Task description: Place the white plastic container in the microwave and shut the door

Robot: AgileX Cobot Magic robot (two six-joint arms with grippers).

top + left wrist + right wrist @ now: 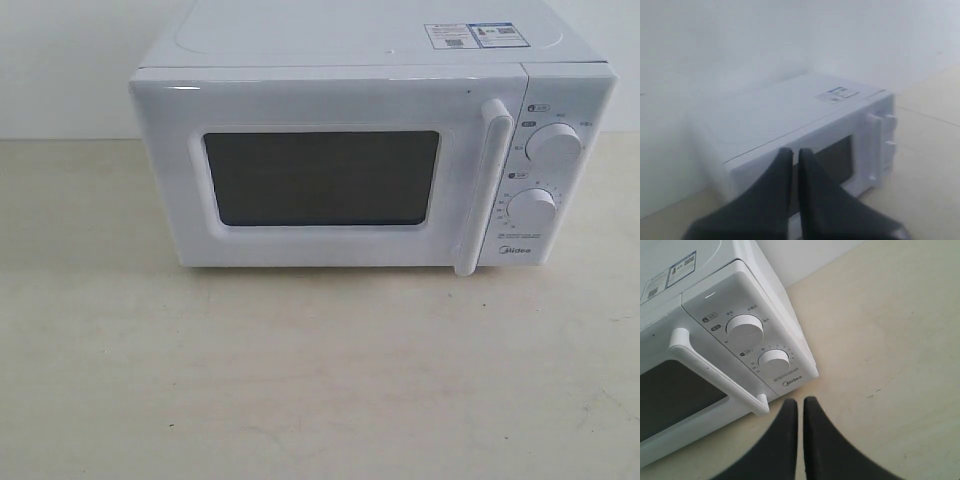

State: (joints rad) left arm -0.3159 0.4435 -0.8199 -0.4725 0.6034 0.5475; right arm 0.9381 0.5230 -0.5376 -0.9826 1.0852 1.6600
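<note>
We are looking at the microwave (pixel 372 110) filling the upper middle of the exterior view, sitting on the pale table (pixel 300 390), with its door (pixel 325 178) lying flush against the body and the vertical bar handle (pixel 485 185) standing just left of the two dials (pixel 553 145) at the right of the frame. We are not finding the white plastic container in any view. The dark window is showing nothing behind it, so we cannot tell whether the box is sitting inside or lying somewhere out of frame. The left gripper (pixel 795 152) is hanging above and off to one side of the microwave with its dark fingers pressed almost together and nothing between them. The right gripper (pixel 800 402) is hovering over the table just beside the control-panel corner, likewise drawn together and empty. Neither is touching the appliance. Going by the task alone, we are expecting a plastic box of this kind to be light, with thin walls that give a little under pressure and a smooth lid that may be slippery. We would be taking it across its narrow width, pads under the rim and squeezing gently, so it neither bows nor slips. The door, being rigid and hinged, should be answering to a push on its face or a hook behind the handle.
</note>
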